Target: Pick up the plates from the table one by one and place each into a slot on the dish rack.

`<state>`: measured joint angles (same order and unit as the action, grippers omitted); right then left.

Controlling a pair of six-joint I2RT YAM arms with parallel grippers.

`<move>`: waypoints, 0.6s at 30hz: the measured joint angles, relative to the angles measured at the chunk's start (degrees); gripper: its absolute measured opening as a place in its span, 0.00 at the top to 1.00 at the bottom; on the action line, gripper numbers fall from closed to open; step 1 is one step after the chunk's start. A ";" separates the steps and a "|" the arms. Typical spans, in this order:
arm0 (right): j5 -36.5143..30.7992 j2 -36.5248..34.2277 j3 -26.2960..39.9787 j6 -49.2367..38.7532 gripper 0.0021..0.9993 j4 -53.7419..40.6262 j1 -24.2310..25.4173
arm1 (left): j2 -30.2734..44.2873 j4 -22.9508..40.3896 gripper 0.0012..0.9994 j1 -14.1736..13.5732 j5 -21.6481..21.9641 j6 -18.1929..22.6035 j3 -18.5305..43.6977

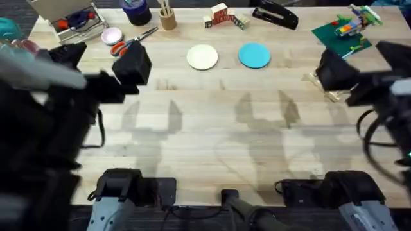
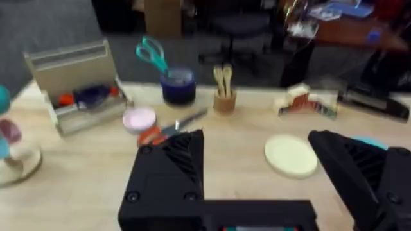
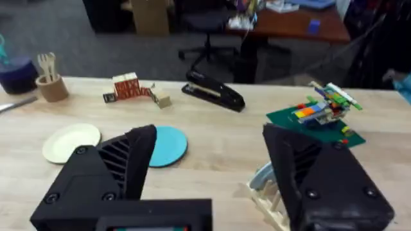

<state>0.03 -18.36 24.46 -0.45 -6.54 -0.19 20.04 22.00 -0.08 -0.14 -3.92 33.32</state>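
plates flat on the table, both grippers apart and empty

plates lie side by side toward the far middle of the table [image 1: 212, 128]: the cream plate [image 1: 202, 56] to the left, the light blue plate [image 1: 254, 55] just beside it to the right, not touching. both lie flat on the wood with nothing on them.

the left gripper [image 2: 257, 170] hangs over the left part of the table with its black fingers spread wide and nothing between them; in its wrist view the cream plate shows between the two fingers, farther off. near it lie orange-handled scissors [image 1: 125, 43] and a small pink dish [image 1: 112, 35].

the right gripper [image 3: 209, 170] sits at the right side, fingers likewise spread wide and empty. the dish rack [image 3: 266, 196] lies close under its right finger, mostly hidden by it; what seems to be a pale object rests in it, though the view is too poor to say. beyond stand a green baseplate with bricks [image 3: 318, 115] and a black stapler [image 3: 214, 93].
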 joint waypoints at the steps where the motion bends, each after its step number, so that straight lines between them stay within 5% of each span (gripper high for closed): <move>1: 0.00 -2.63 2.33 0.00 0.00 -1.51 0.00 | 2.70 1.97 0.01 0.00 0.00 0.00 2.47; 10: 0.01 -29.03 25.94 0.00 0.00 -18.29 0.00 | 29.33 20.17 0.01 0.00 0.00 0.00 25.65; 18: 0.02 -47.95 42.40 0.00 0.00 -27.63 0.00 | 46.45 25.66 0.01 0.00 -0.07 0.02 37.49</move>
<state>0.05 -66.31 66.86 -0.45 -34.17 -0.19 66.49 47.66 -0.08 -0.21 -3.90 70.81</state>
